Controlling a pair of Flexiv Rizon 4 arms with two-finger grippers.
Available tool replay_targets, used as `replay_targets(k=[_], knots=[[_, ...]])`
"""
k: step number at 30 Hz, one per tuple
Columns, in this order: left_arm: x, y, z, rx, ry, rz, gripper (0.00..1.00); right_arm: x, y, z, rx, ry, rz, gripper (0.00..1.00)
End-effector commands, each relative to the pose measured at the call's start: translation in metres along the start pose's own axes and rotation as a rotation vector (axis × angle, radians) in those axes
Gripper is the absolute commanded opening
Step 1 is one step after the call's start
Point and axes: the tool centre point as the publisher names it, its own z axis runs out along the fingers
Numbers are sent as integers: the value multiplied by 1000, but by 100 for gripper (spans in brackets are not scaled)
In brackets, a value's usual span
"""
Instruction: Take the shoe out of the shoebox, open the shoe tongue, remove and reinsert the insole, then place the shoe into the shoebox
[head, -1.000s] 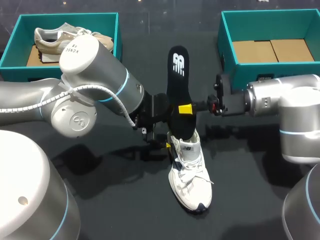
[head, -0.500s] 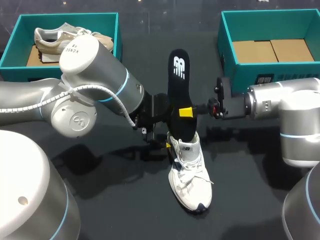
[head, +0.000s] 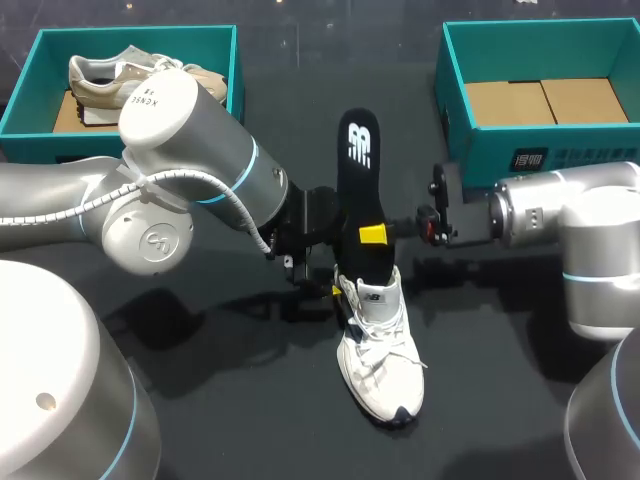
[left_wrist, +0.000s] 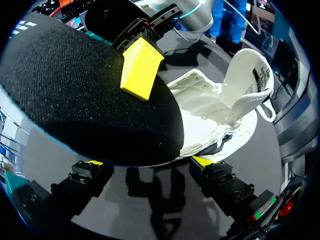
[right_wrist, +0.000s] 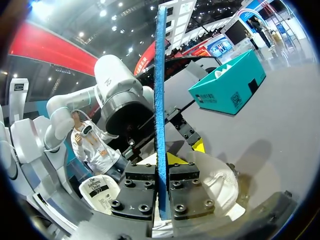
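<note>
One white shoe (head: 380, 350) lies mid-worktop (head: 250, 400). One black insole (head: 358, 170) rises from its heel opening, clamped flat by the right gripper (right_wrist: 161, 172). The left gripper (left_wrist: 148, 162) straddles the shoe's heel; it is open and does not grip. Well beyond the shoe, at the far edge, the left shoebox (head: 130, 38) holds a second, beige shoe (head: 120, 75), and the right shoebox (head: 455, 90) stands apart, with dark worktop between them.

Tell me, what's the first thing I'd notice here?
A tall black insole rises above the white shoe at the table's middle, squeezed by the right pincer. Far left, a beige shoe lies in a teal box.
</note>
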Motion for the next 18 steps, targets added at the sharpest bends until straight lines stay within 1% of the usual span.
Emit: replay_targets(k=[1,10,14,18], knots=[[0,1,0,2,1,1,100,-1,-5,1,1,5,7,0],[0,1,0,2,1,1,100,-8,-6,-2,-22,-2,4,0],[0,1,0,2,1,1,100,-14,-5,-1,-19,-7,12,0],[0,1,0,2,1,1,100,-17,-8,-1,-15,0,25,0]])
